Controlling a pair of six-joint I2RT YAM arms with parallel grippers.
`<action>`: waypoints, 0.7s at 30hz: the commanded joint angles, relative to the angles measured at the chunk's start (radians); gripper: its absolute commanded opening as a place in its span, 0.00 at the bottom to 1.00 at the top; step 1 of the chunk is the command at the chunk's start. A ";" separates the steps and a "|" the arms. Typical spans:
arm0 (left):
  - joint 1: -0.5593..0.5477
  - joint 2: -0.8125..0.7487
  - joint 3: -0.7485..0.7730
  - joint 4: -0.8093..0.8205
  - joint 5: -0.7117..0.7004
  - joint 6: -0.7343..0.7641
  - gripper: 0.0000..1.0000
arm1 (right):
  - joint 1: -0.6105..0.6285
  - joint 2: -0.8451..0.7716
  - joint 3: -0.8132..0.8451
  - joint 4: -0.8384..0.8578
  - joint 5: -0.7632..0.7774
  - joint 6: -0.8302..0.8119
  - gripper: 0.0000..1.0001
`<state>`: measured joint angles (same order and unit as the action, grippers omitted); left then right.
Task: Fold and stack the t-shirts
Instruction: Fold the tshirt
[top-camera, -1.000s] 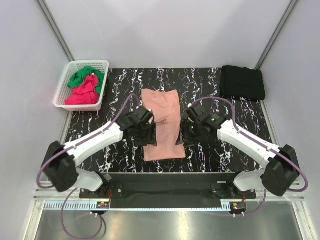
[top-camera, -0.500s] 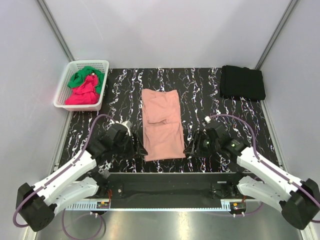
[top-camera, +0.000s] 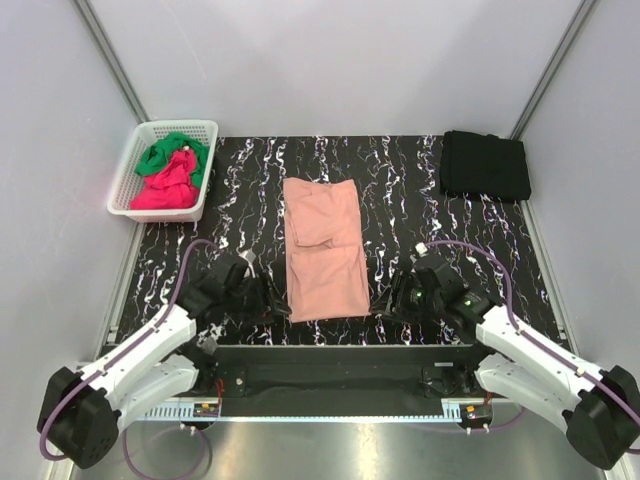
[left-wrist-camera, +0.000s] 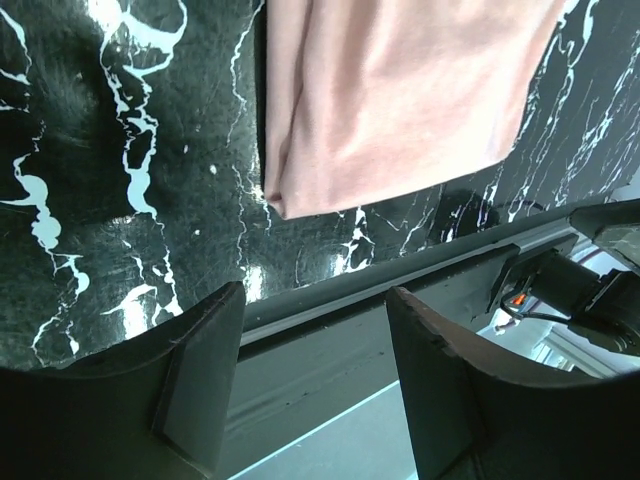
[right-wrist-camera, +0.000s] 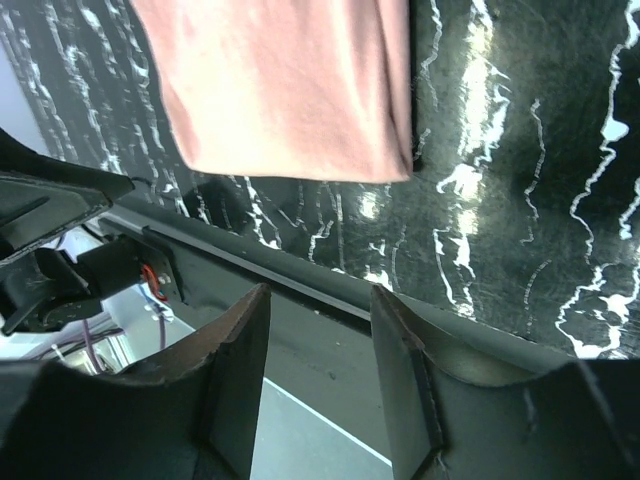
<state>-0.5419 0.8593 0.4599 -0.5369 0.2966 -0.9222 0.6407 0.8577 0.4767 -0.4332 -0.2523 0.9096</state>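
Looking at the left claw (left-wrist-camera: 315, 372) first: it's part open with nothing between its fingers, parked low just off the near left corner of the pink shirt (top-camera: 323, 250). The right claw (right-wrist-camera: 318, 372) mirrors it at the near right corner, also part open and empty. The shirt itself lies flat in the middle of the surface (top-camera: 400, 170) as a long narrow strip, its near hem close to the front edge. Biggest risk I see: that hem looks several layers thick, so a shallow pinch could catch only the top layer and peel the strip open on the lift. If one claw bites and the other slips, the strip goes up crooked and the next fold lands skewed. There's also a loose ridge across the middle that could bunch up. Further out, the folded black shirt (top-camera: 485, 165) sits at the far right corner, and the green shirt (top-camera: 170, 152) and red shirt (top-camera: 165, 190) lie crumpled in the basket (top-camera: 122, 182) far left.
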 joint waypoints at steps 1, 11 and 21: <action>0.008 0.003 0.103 -0.020 0.004 0.065 0.63 | -0.007 -0.010 0.060 0.030 0.008 -0.005 0.52; 0.028 0.319 0.356 -0.166 -0.082 0.186 0.63 | -0.038 0.543 0.536 -0.188 0.024 -0.267 0.53; 0.056 0.697 0.733 -0.287 -0.168 0.344 0.58 | -0.130 0.800 0.775 -0.298 0.054 -0.420 0.47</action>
<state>-0.4904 1.5246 1.0855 -0.7868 0.1860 -0.6518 0.5163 1.6291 1.1637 -0.6807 -0.2325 0.5694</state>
